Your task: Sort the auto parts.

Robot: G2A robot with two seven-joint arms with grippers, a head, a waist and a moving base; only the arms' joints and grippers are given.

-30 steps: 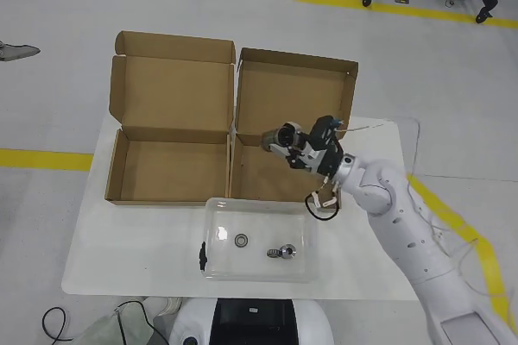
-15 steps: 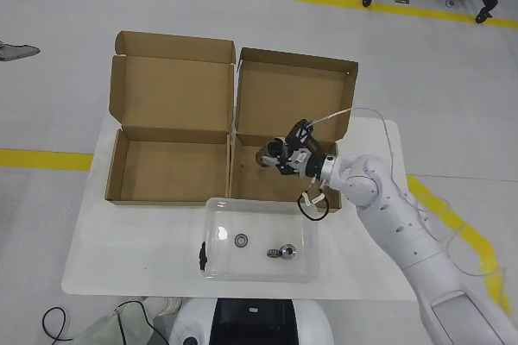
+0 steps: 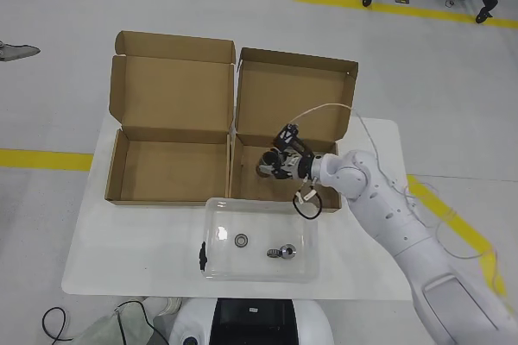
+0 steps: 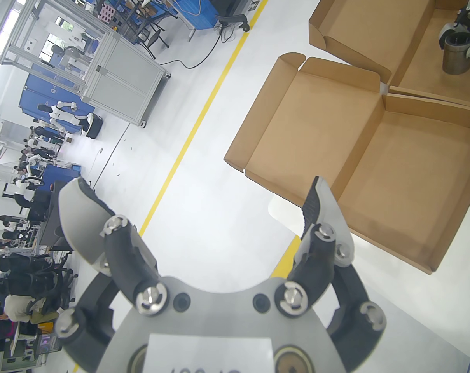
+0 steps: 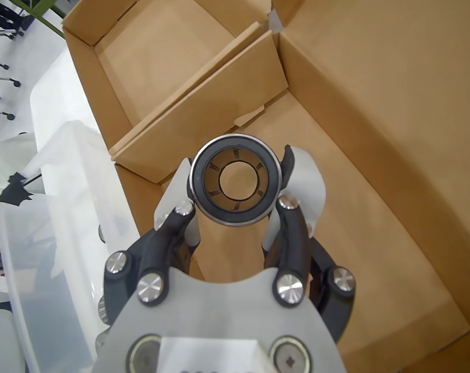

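The only print is a white label (image 4: 209,351) on the left wrist plate and another white label (image 5: 209,355) on the right wrist plate, both cut off at the edge and unreadable. Two open cardboard boxes stand side by side and touching along the far edge of the tabletop (image 3: 371,259), their lids folded back beyond it: the left box (image 3: 168,168) and the right box (image 3: 246,185). One clear plastic bin (image 3: 259,201) sits at the middle of the near edge, just in front of the boxes. It holds three parts: a small ring bearing (image 3: 240,239), a small ridged metal part (image 3: 282,252) and a shiny round metal part beside it. A fourth part, the bearing sleeve (image 4: 457,54), is a short steel-grey cylinder with a black ring at its end face and short slotted tracks around its bore. The right gripper (image 5: 236,176) clamps it on both sides of the shell, and the sleeve is upright at the right box, near the wall shared with the left box. Whether its lower end touches the box floor cannot be told. The left gripper (image 4: 198,199) hangs off the left edge of the tabletop, above the floor, with its fingers spread wide and nothing between them.
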